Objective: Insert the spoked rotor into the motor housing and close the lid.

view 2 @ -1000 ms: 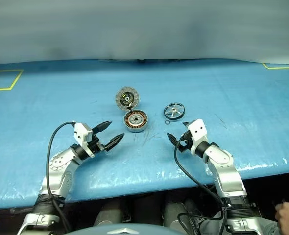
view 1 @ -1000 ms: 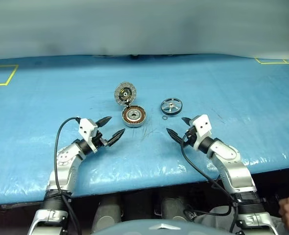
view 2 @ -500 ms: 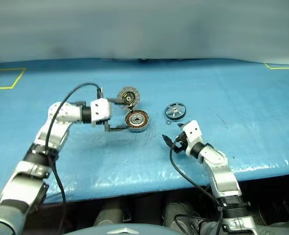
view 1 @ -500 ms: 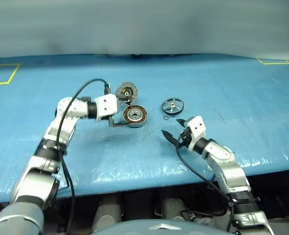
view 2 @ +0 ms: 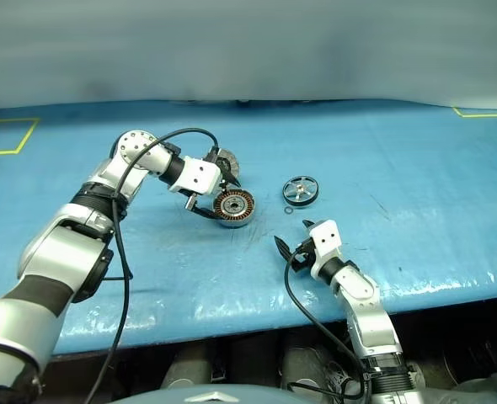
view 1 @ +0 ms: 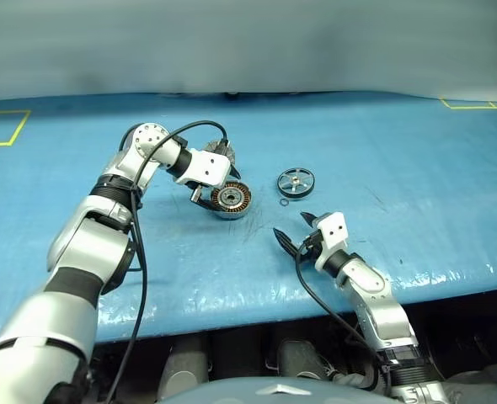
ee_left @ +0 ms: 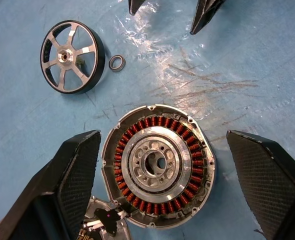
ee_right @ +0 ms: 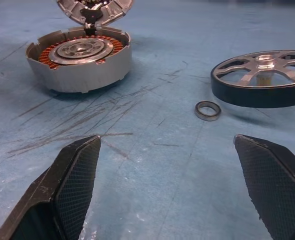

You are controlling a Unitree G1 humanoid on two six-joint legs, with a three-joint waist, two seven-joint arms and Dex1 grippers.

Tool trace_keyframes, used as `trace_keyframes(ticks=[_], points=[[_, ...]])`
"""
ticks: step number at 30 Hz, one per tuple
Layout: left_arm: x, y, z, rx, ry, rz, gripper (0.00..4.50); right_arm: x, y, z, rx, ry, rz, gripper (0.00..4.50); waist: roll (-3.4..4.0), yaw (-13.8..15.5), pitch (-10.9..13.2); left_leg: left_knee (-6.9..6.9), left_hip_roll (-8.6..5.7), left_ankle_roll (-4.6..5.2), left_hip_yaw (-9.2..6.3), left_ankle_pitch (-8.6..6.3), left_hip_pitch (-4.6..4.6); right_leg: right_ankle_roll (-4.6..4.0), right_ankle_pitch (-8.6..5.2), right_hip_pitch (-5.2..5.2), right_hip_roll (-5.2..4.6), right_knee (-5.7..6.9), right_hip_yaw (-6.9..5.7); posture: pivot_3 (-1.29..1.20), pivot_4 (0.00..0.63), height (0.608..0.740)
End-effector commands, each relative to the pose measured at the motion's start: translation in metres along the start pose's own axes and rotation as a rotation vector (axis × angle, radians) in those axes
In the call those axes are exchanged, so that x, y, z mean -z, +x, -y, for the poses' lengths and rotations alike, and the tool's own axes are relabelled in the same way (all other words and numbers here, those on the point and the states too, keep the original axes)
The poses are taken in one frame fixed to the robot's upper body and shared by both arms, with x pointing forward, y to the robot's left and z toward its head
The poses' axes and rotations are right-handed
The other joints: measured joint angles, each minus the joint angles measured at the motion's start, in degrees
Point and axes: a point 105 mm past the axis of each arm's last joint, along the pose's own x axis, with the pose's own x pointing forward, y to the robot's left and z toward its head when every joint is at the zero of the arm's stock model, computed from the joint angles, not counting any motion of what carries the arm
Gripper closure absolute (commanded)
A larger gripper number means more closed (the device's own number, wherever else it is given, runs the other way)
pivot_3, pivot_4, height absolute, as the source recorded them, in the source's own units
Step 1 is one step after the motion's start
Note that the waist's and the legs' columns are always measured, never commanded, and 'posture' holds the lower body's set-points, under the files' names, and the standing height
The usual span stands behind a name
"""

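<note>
The motor housing point(view 1: 231, 199) lies open-side up on the blue table, copper windings point(ee_left: 137, 135) ringing its metal hub. Its hinged lid point(view 2: 224, 160) stands open behind it, partly hidden by my left gripper. My left gripper point(view 1: 216, 187) hovers just above the housing, pointing down, open, with one finger point(ee_left: 72, 170) on either side and clear of the rim. The spoked rotor point(view 1: 296, 181), black-rimmed with silver spokes, lies flat to the housing's right. My right gripper point(view 1: 293, 227) is open and empty, low over the table, nearer the front than the rotor point(ee_right: 262, 77) and the housing point(ee_right: 80, 57).
A small metal ring point(view 1: 283, 202) lies loose beside the rotor. The blue table cover point(view 1: 383, 151) is scratched in front of the housing. Yellow tape marks sit at the far left point(view 1: 4, 130) and far right point(view 1: 476, 105). The table's front edge point(view 1: 232, 307) runs close below my arms.
My left arm has swung up from the near left and reached over the housing, its gripper turning to point down. My right gripper has drifted slightly nearer the front edge.
</note>
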Motion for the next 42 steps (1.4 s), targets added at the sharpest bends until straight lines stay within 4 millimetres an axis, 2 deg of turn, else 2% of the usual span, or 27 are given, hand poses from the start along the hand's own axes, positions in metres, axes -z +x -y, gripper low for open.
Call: trace_keyframes(ticks=[1,11,37,40,42], points=[[-0.001,-0.002,-0.005,0.045,0.06,-0.068,0.22,-0.014,-0.004,0.005,0.047,-0.016,0.071,0.05,-0.01,0.02,0.01,0.0,-0.01,0.0,-0.01,0.0,0.0,0.0,0.0,0.0,0.01,0.0,-0.01,0.0,0.15,0.74],[0.009,0.004,0.0,0.066,0.058,-0.123,0.22,-0.011,-0.006,0.006,0.069,-0.009,0.071,0.05,-0.01,0.05,0.01,0.01,0.04,0.01,-0.02,-0.01,-0.01,-0.01,0.0,0.0,0.0,0.01,0.0,0.0,0.15,0.74],[0.032,0.038,0.028,0.145,0.025,-0.229,0.22,-0.009,-0.017,0.002,0.074,-0.011,0.05,0.05,-0.02,0.12,-0.01,0.14,0.04,0.02,-0.04,-0.01,0.01,0.15,0.09,0.05,-0.01,0.1,0.01,0.0,0.15,0.74],[0.034,0.041,0.033,0.168,0.003,-0.228,0.8,-0.01,-0.017,0.001,0.073,-0.012,0.052,0.0,-0.02,0.13,-0.02,0.19,0.07,0.02,-0.05,-0.01,0.01,0.14,0.09,0.07,-0.01,0.12,0.0,0.0,0.15,0.74],[0.035,0.041,0.035,0.175,0.0,-0.23,1.45,-0.011,-0.017,0.002,0.075,-0.013,0.054,0.0,-0.02,0.1,-0.04,0.24,0.08,0.04,-0.05,-0.02,0.01,0.13,0.08,0.09,-0.01,0.13,0.01,0.0,0.15,0.74]])
